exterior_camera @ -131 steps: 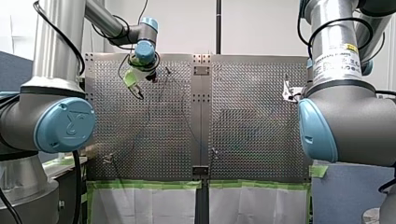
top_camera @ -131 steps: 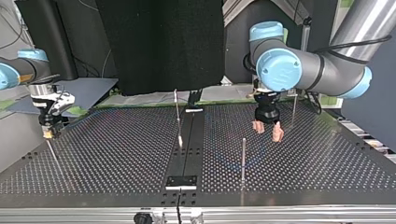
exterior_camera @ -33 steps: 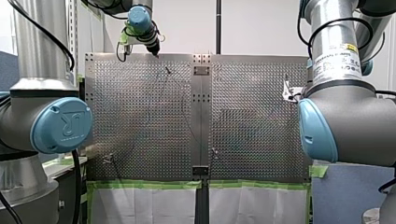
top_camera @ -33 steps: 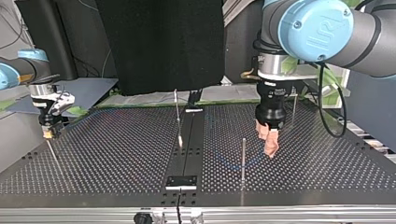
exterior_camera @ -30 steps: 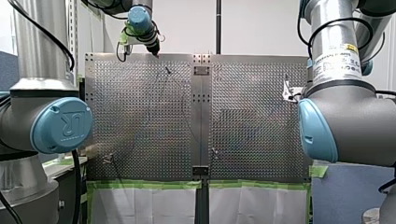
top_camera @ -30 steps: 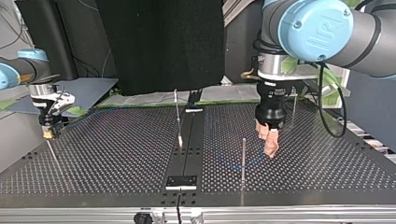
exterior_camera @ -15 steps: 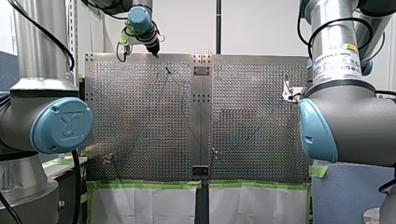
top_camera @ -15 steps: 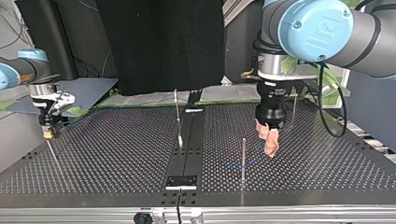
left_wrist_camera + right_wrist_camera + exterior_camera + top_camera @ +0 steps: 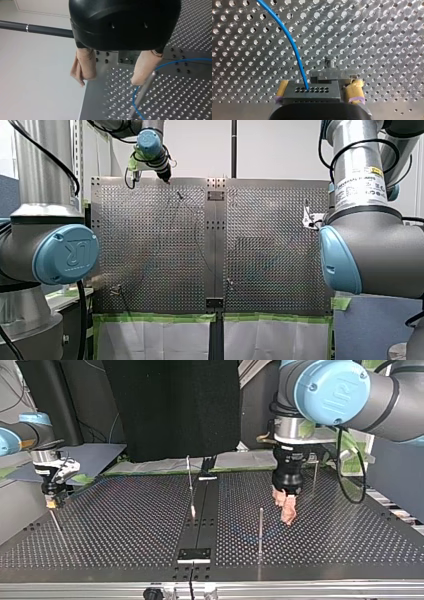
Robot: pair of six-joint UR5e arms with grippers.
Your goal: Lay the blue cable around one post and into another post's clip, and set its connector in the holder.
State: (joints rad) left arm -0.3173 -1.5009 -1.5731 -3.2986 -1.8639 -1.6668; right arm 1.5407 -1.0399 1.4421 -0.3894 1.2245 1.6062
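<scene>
Clamping the connector [image 9: 312, 92] is my right claw [image 9: 318, 87] — my left claw [image 9: 109, 80] gapes.

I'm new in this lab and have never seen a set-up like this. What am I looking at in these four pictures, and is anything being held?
These are two robot arms working over a perforated metal table with thin upright posts. One camera looks from behind the arms, one faces them from across the table, and one sits on each wrist. A blue cable runs across the table. The right gripper, with yellow pads, is shut on the cable's dark connector. The left gripper, with beige pads, is open and holds nothing. One post stands just beside a pad, and the cable curves by it.
</scene>
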